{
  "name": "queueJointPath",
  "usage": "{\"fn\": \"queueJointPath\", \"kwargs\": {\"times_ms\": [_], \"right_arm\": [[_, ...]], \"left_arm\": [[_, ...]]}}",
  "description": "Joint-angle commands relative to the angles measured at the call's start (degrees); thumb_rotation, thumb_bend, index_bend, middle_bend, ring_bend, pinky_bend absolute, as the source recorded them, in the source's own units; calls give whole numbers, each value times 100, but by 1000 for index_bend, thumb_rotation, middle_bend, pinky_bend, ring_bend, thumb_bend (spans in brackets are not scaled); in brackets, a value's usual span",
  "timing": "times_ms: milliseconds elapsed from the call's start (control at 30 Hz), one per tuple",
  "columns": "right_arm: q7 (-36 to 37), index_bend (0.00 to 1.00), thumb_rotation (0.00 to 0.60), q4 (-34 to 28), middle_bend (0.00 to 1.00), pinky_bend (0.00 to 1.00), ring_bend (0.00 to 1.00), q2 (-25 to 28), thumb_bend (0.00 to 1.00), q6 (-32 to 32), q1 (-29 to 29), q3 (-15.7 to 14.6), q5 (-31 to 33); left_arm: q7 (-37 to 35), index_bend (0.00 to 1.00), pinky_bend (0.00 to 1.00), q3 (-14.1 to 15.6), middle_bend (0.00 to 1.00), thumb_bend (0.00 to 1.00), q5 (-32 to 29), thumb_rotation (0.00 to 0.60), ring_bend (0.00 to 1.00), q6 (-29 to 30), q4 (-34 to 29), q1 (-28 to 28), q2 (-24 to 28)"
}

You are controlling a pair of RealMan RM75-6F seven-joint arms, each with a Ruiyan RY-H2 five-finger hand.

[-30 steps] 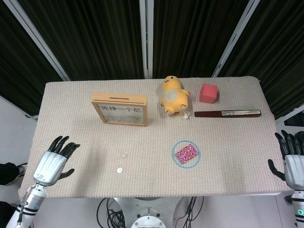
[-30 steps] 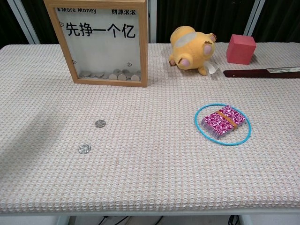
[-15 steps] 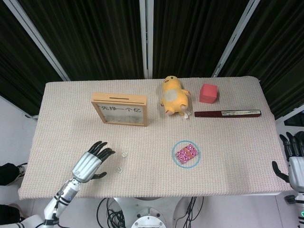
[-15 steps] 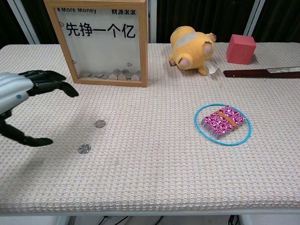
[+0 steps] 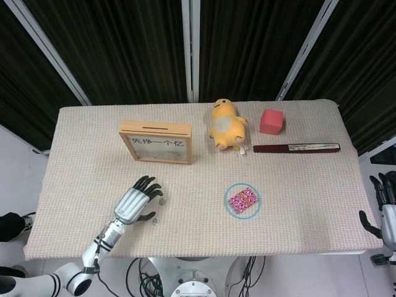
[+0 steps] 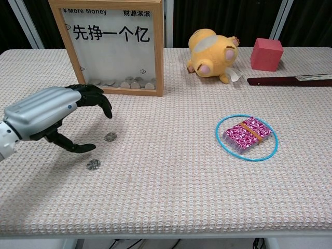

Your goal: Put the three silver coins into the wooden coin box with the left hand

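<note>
Left robot hand [image 6: 49,115] hovers open and empty over two silver coins [image 6: 110,137] lying flat on the table [image 6: 171,176] — a third is not visible. Risk: flat coins on the textured cloth may slip the pinch, or miss the wooden coin box [image 5: 156,142] slot — apparently narrow.

Robot test lab or data-collection booth indicated, not home. Single table [image 5: 297,204] covered with beige woven cloth, set against black pleated curtains [image 5: 124,49] hung between pale frame bars [image 5: 190,49]. Pale floor seen at sides, cable bundle [image 5: 145,278] and round machine base [image 5: 193,289] seen below front edge. Unrelated props laid out apart as for trials: plush toy [image 5: 225,124], red cube [image 5: 271,121], coin box [image 5: 156,142], blue ring [image 5: 242,200] around pink packet [image 5: 243,200].
</note>
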Motion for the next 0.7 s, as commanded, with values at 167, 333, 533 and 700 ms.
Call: {"fn": "queueJointPath", "kwargs": {"times_ms": [167,333,533,700], "right_arm": [[-26,0,600,-9,0,0,0,-9,305,-72,30,20,61],[-59,0,600,-14,0,0,0,-30,306,-131,59,22,85],[-49,0,600,-7,0,0,0,-23,305,-124,45,27,113],[-29,0,600,16,0,0,0,-26,305,-144,35,23,144]], "left_arm": [[-154,356,98,-51,221,210,-80,600,78,-103,186,-74,-134],[-194,371,99,-53,220,209,-222,600,78,-333,147,-119,-124],[-23,385,132,-44,216,209,-381,600,78,-579,31,-162,-85],[-9,388,126,-52,215,209,-435,600,78,-625,73,-172,-130]]}}
